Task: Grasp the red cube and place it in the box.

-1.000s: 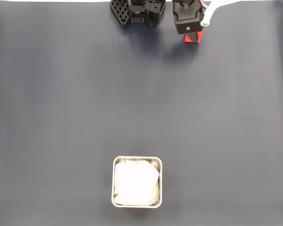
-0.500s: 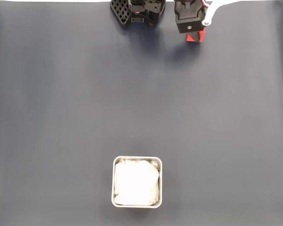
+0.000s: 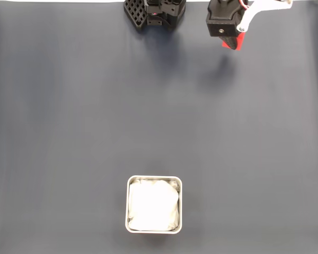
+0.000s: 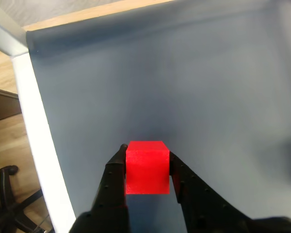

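Observation:
In the wrist view the red cube (image 4: pixel 147 166) sits clamped between the two black fingers of my gripper (image 4: pixel 146 160), lifted above the dark mat. In the fixed view the gripper (image 3: pixel 232 43) hangs at the top right edge of the mat, with a sliver of the red cube (image 3: pixel 235 42) showing under its black body. The box (image 3: pixel 154 204), a square metal tin with white padding inside, stands near the bottom centre of the fixed view, far from the gripper.
A dark grey mat (image 3: pixel 95 116) covers the table. The arm's black base (image 3: pixel 155 13) stands at the top centre. In the wrist view the table's white edge (image 4: pixel 36 141) runs down the left, with wooden floor and a chair base beyond.
The gripper has risen and shifted to the right with the red cube held in it; its shadow has separated from it on the mat.

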You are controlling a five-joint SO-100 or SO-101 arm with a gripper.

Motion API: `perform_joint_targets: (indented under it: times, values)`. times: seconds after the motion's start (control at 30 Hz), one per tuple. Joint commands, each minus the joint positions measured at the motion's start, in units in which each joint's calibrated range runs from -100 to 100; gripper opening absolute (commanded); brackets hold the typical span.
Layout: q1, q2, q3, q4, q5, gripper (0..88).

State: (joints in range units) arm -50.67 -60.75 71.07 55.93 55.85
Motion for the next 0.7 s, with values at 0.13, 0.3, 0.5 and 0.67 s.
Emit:
perform_joint_targets:
  times: [0.13, 0.3, 0.5, 0.67]
  values:
    - [5.50, 7.63, -11.49, -0.93, -0.24, 0.0]
    - [8.55, 12.74, -17.33, -1.25, -0.29, 0.0]
    - [11.96, 18.55, -24.26, -1.66, -1.12, 0.0]
    - [17.22, 24.61, -32.11, -1.66, -2.10, 0.0]
